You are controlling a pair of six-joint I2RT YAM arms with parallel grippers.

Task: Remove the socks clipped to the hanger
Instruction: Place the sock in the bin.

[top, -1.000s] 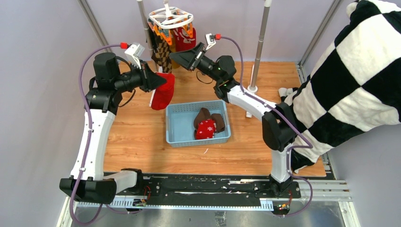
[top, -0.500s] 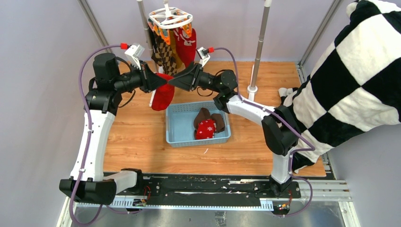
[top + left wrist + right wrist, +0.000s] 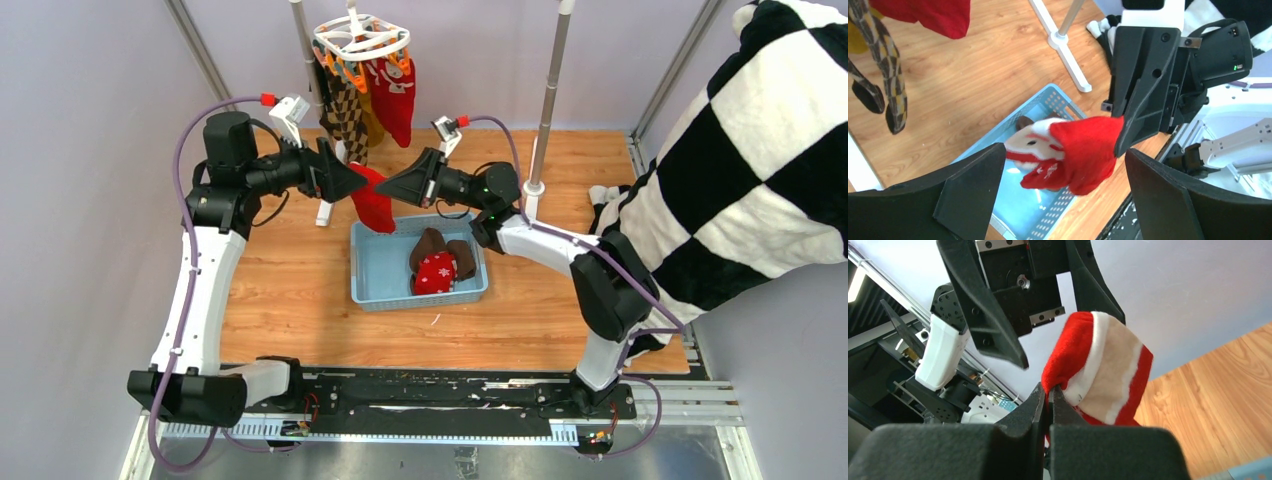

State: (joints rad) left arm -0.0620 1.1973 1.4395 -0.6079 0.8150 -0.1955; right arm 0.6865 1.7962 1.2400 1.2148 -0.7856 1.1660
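Observation:
A red sock [image 3: 377, 207] with a white cuff hangs over the far left corner of the blue basket [image 3: 365, 262]. My right gripper [image 3: 384, 188] is shut on the sock's edge; in the right wrist view its jaws [image 3: 1048, 391] pinch the red fabric [image 3: 1098, 367]. My left gripper [image 3: 352, 181] is open just left of the sock, its fingers [image 3: 975, 190] spread on either side of the sock [image 3: 1083, 155] without touching it. The white hanger [image 3: 361, 40] at the back holds a red sock [image 3: 397, 92], an argyle sock [image 3: 346, 110] and a mustard one [image 3: 372, 122].
The basket holds a brown sock [image 3: 441, 245] and a red one [image 3: 436, 272]. The grey stand's post [image 3: 553, 75] and foot [image 3: 535, 187] are just right of my right arm. A black-and-white checkered blanket [image 3: 760, 150] fills the right side.
My right gripper swung away from the hanger and shut on the red sock. My left gripper opened and let go of it. The sock moved right, towards the basket.

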